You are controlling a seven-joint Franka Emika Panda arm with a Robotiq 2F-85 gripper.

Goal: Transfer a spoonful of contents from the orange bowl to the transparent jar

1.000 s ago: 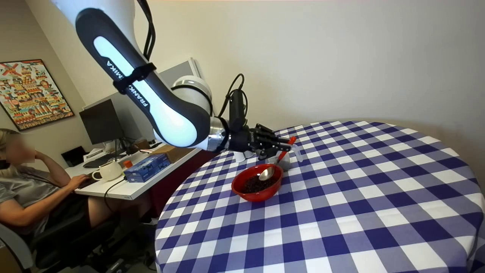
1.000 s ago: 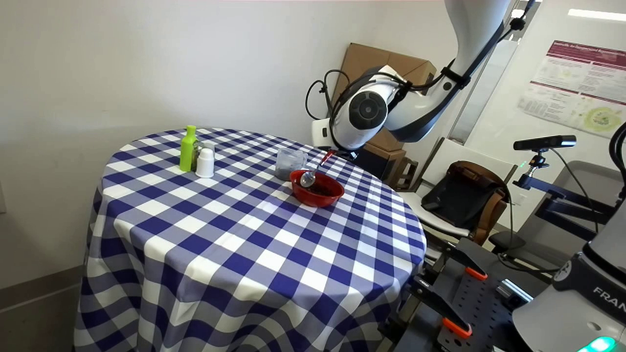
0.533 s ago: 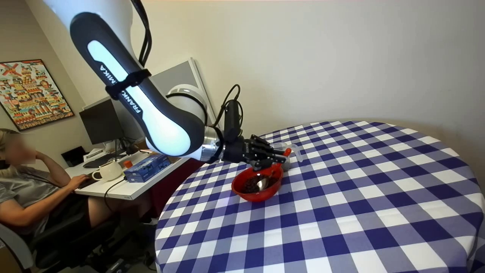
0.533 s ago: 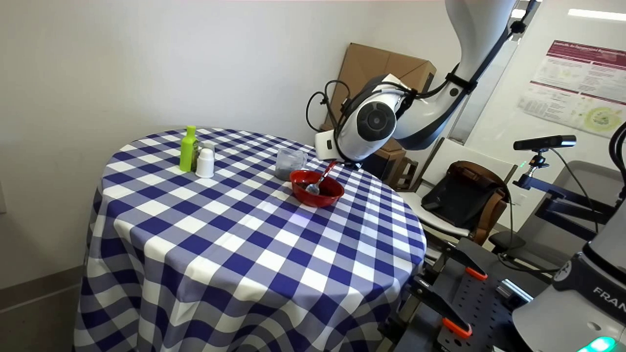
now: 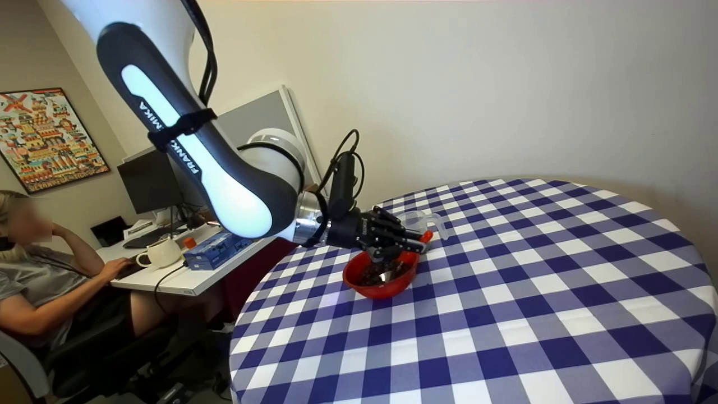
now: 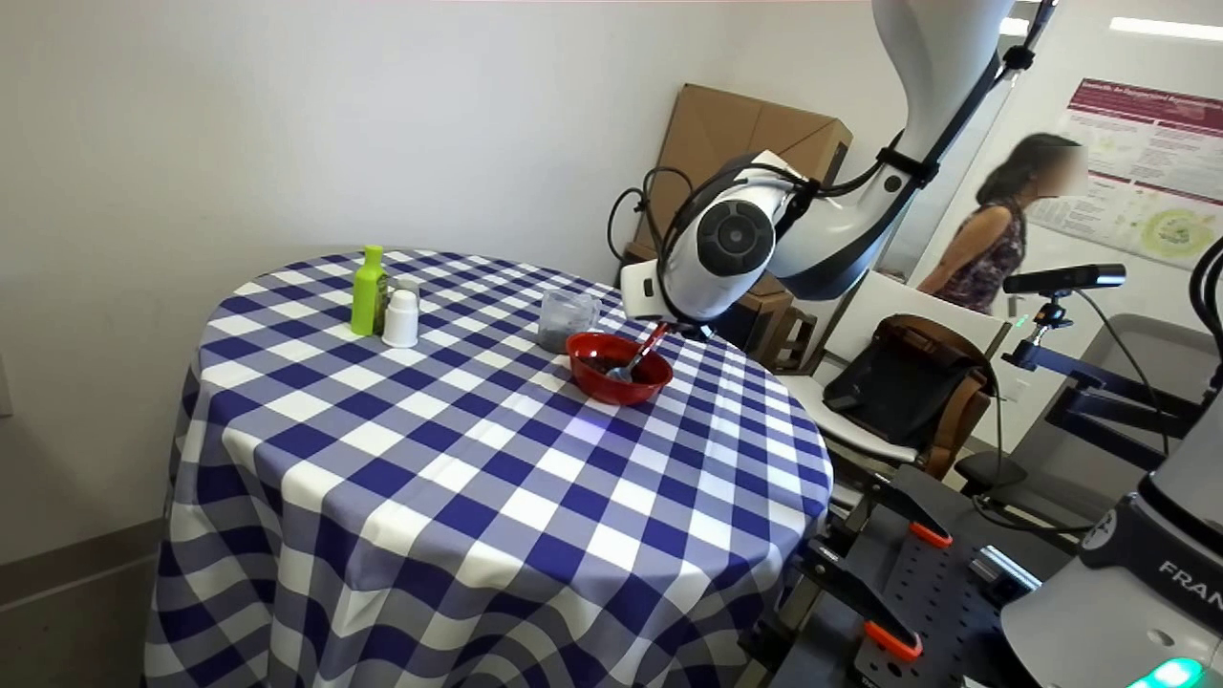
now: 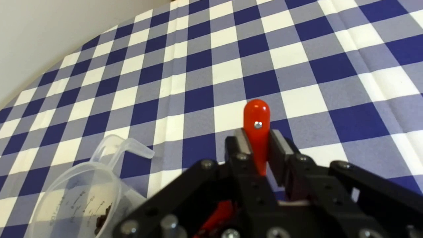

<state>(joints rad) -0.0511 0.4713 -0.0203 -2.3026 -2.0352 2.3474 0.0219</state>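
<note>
The orange bowl shows in both exterior views, red-orange (image 5: pixel 381 290) (image 6: pixel 619 392), with dark contents (image 5: pixel 370 274) inside. My gripper (image 7: pixel 258 140) is shut on the red handle of a spoon (image 7: pixel 257 115), its end sticking up past the fingertips. In an exterior view the gripper (image 5: pixel 422 241) hangs low over the bowl's far side. The metal spoon head (image 6: pixel 621 374) is tilted down into the contents, its tip partly hidden. The transparent jar (image 6: pixel 568 322), with a spout-like handle, stands beside the bowl; in the wrist view the jar (image 7: pixel 79 198) shows a few dark bits inside.
A green bottle (image 6: pixel 367 296) and stacked white cups (image 6: pixel 401 320) stand farther along the checked tablecloth (image 6: pixel 459 411). A person sits at a desk (image 5: pixel 193 280) beside the table. Another person (image 6: pixel 994 229) walks in the background.
My gripper has moved down, and the spoon head has gone lower into the contents. The handle end has lowered and leans more. A person has appeared in the background.
</note>
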